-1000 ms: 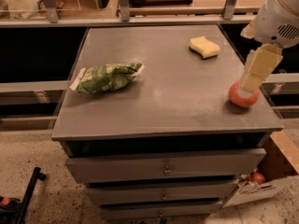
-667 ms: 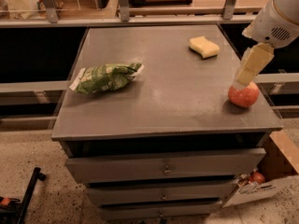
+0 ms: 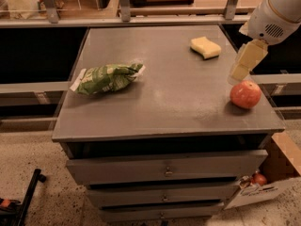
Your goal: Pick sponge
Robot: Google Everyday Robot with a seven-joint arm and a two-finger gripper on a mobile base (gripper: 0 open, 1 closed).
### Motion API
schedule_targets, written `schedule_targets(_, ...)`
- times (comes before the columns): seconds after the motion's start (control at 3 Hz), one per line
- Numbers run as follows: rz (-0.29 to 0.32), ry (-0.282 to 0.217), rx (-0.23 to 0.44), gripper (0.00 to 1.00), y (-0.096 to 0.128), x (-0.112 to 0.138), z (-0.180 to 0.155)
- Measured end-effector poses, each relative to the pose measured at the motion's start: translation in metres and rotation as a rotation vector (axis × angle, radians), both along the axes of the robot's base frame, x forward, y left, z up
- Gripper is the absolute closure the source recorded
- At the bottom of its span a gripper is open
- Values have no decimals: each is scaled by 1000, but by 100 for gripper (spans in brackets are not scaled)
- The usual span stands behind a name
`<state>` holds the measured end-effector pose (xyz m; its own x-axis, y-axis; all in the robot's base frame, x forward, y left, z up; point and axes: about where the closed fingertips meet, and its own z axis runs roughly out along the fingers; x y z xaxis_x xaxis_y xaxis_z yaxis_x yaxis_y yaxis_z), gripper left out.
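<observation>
Cabinet top (image 3: 178,102): end effector (image 3: 237,74) near apple (image 3: 245,94), sponge (image 3: 205,47) behind, bag (image 3: 107,78) left.

This is looking like a robotics test area or workshop rather than a home: a grey metal drawer cabinet (image 3: 164,171) is standing on a speckled hard floor (image 3: 56,192), metal rails (image 3: 141,20) are running behind it, a black frame (image 3: 26,201) is lying at the lower left, and a cardboard box (image 3: 277,173) is sitting by the cabinet's right side. A sponge (image 3: 205,47), an apple (image 3: 245,94) and a snack bag (image 3: 106,78) are lying well apart on top, and the robot's gripper (image 3: 239,72) is hanging near the apple.
</observation>
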<state>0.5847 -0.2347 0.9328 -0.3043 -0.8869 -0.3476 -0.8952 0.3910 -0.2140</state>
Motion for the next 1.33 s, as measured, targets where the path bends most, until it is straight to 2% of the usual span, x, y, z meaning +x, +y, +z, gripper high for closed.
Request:
schedule_targets(0.33,-11,-58,33,0,5,41,-2)
schedule_targets(0.67,-79,-123,62,0,2,108,-25)
schedule_targets(1.0,-79,-123,62,0,2,108,-25)
schedule_targets(1.33,-82,-136,122,0,8,127,-35)
